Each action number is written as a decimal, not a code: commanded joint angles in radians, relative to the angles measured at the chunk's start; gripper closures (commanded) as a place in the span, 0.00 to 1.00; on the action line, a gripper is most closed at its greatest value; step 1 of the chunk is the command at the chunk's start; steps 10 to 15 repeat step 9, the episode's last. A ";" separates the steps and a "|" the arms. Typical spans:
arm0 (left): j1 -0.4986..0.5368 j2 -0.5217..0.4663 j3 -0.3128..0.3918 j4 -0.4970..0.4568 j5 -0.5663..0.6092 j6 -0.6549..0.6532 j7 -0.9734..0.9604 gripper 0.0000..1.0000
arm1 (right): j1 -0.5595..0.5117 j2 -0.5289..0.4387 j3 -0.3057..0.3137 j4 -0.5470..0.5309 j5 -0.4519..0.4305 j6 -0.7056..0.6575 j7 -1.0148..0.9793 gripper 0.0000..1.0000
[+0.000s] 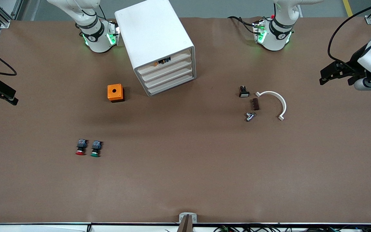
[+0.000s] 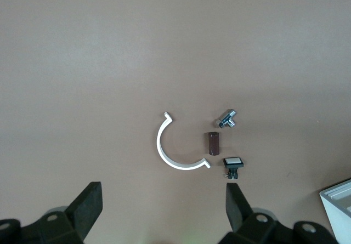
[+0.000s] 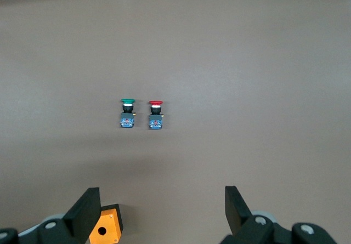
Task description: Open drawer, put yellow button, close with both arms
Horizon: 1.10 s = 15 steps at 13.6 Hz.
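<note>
A: Brown tabletop (image 1: 185, 180) carried everything, with the white cabinet (image 1: 155, 35) as the landmark near the robots' bases. Where was the yellow button?

B: Inside the drawer (image 1: 166, 62), the highest of 4. A yellow-orange cap with a dark body, the yellow button (image 1: 161, 62), showed through the gap under the cabinet's top. That drawer looked nearly pushed in, though a slit remained, so I judged closing unfinished or barely finished.

A: And the hands?

B: Left hand (image 1: 328, 74) hovered well away from the cabinet, at the left arm's end of the tabletop, fingers (image 2: 88, 208) spread apart and holding nothing. Right hand (image 1: 3, 94) hovered at the right arm's end, equally distant, fingers (image 3: 85, 211) also spread and empty.

A: Anything else close to the cabinet?

B: An orange box (image 1: 115, 92) with 1 hole sat just beside it, nearer the camera. Red button (image 1: 81, 147) and green button (image 1: 96, 149) lay together much nearer the camera than the cabinet. Toward the left arm's end lay a white curved bracket (image 1: 277, 101), a brown block (image 1: 255, 104), a metal fitting (image 1: 250, 116) and a white-topped switch (image 1: 243, 91).

A: Risks?

B: The button stood tall in the gap; pushing further could jam its cap against the cabinet's top. Uneven pushes from the 2 hands might skew the drawer or shove the cabinet, which sat angled already.
</note>
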 commanded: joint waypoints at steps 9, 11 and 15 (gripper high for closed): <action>-0.009 0.005 -0.002 0.031 0.012 -0.018 -0.006 0.01 | -0.015 -0.002 0.012 0.000 -0.001 0.004 0.001 0.00; -0.009 0.005 -0.002 0.031 0.012 -0.018 -0.006 0.01 | -0.015 -0.002 0.012 0.000 -0.001 0.004 0.001 0.00; -0.009 0.005 -0.002 0.031 0.012 -0.018 -0.006 0.01 | -0.015 -0.002 0.012 0.000 -0.001 0.004 0.001 0.00</action>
